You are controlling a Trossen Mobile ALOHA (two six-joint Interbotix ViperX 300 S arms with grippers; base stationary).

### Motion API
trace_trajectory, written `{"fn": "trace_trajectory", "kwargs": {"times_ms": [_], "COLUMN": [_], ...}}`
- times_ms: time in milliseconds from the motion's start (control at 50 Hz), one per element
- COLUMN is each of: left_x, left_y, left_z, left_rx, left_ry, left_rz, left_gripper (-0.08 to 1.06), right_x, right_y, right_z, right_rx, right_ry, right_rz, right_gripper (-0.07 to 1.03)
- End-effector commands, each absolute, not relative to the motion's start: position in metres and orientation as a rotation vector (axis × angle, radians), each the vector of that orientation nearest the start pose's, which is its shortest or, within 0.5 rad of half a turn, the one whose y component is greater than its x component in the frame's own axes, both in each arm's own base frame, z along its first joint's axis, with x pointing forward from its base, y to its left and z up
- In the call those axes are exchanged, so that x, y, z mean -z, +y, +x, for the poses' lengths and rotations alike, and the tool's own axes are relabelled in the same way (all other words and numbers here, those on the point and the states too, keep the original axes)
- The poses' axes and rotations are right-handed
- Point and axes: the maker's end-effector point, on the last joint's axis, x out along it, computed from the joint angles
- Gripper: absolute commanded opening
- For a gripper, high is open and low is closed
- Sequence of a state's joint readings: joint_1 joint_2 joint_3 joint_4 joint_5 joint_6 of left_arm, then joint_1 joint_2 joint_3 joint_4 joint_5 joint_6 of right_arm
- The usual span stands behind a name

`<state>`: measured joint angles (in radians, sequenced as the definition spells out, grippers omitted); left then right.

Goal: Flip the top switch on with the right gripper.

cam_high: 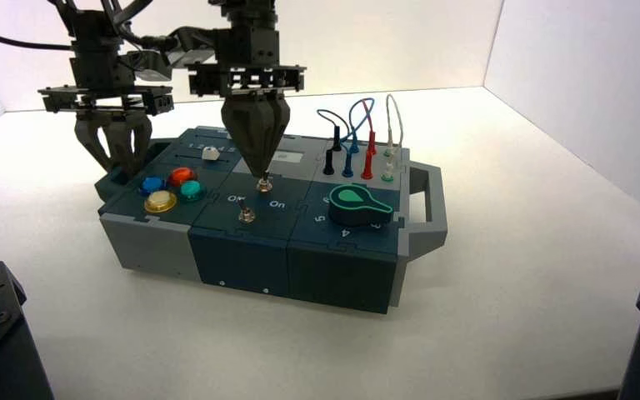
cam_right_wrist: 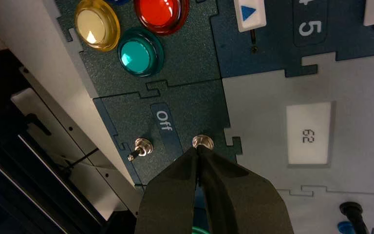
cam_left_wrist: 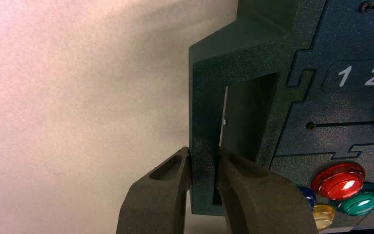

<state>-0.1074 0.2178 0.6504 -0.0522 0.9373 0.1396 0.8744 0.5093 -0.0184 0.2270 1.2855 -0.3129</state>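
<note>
Right claw (cam_high: 264, 172), clenched: at the top toggle switch (cam_high: 264, 186) beneath its tip, press gently toward "On" (cam_high: 277, 204).

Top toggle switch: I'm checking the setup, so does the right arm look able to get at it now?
Probably yes: the right gripper is right at the top switch, jaws closed to a point, and nothing appears to stand between them.
</note>
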Motion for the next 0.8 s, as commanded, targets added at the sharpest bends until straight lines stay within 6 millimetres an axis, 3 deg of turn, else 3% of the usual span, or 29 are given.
{"fn": "trace_trajectory", "kwargs": {"times_ms": [20, 800], "left_x": [-0.019, -0.025], "left_y": [-0.032, -0.038], "left_z": [0.291, 0.296], "left_rx": [0.184, 0.186], "left_ry": [1.733, 1.710], "left_rz": [0.116, 0.072], "left_gripper": [-0.03, -0.03], "right_x": [-0.066, -0.067], "right_y": [0.354, 0.370], "right_z": [0.250, 0.255], "right_rx": [-1.017, -1.022], "right_ry": [1.620, 1.571], "right_rz": [-0.755, -0.705], "right_gripper": [-0.02, -0.02]}}
